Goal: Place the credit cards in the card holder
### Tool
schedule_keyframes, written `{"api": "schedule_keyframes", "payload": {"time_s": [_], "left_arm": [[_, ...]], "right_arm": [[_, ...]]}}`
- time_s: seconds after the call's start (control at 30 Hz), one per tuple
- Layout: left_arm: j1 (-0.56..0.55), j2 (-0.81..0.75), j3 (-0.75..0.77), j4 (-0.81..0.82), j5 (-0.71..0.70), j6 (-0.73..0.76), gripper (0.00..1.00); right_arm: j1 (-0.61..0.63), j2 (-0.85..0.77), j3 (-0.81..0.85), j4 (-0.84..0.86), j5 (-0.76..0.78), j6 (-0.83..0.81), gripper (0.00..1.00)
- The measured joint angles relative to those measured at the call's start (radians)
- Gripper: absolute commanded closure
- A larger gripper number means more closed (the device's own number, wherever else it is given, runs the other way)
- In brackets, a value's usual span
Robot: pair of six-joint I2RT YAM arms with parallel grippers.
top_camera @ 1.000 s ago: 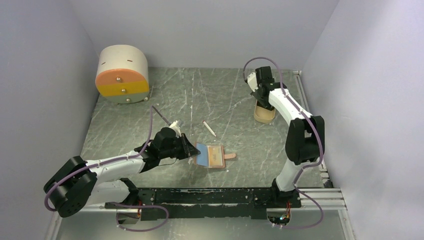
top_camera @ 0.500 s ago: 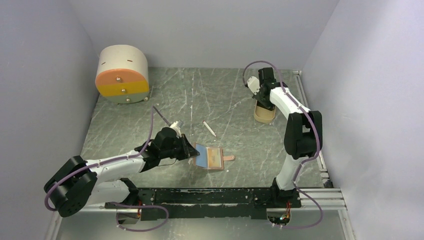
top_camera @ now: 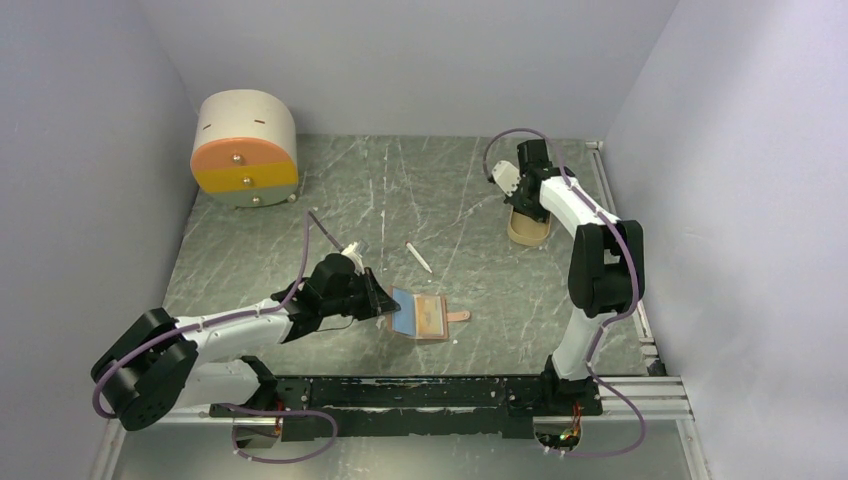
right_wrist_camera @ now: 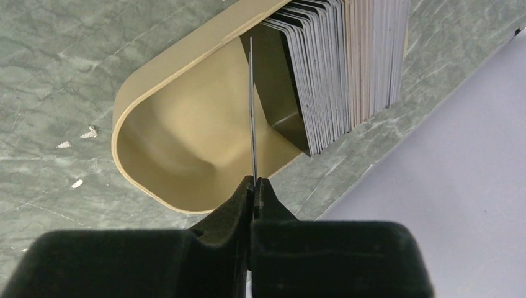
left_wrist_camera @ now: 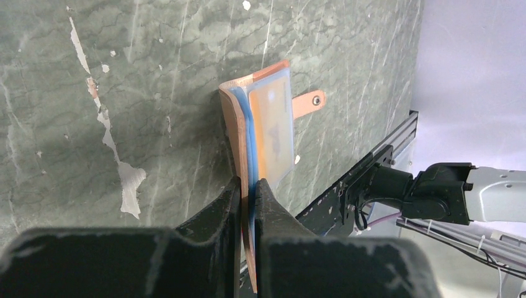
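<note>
From above, the left claw (top_camera: 388, 306) pinches the card holder (top_camera: 430, 318) on the surface (top_camera: 470, 200), unmoved. The right claw (top_camera: 523, 205) has shifted slightly over the tan tray (top_camera: 530, 238). Left wrist: jaws narrow on the holder's edge (a blue layer shows). Right wrist: jaws clamp one credit card (right_wrist_camera: 251, 105) edge-on, beside the stacked cards (right_wrist_camera: 335, 62) in the tray.
</note>
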Motion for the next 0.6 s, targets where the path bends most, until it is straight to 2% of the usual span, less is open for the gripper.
{"api": "schedule_keyframes", "payload": {"time_s": [0.13,0.27,0.33,0.53,0.6], "left_arm": [[0.000,0.003,0.000,0.000,0.000,0.000,0.91],[0.000,0.003,0.000,-0.001,0.000,0.000,0.91],[0.000,0.003,0.000,-0.001,0.000,0.000,0.91],[0.000,0.003,0.000,0.000,0.000,0.000,0.91],[0.000,0.004,0.000,0.000,0.000,0.000,0.91]], "right_arm": [[0.000,0.010,-0.006,0.002,0.001,-0.012,0.99],[-0.001,0.040,-0.006,0.011,0.008,-0.016,0.89],[-0.002,0.050,-0.006,0.012,0.012,-0.019,0.88],[-0.004,0.053,-0.006,0.037,0.036,-0.029,0.91],[-0.005,0.053,-0.006,0.045,0.044,-0.031,1.00]]}}
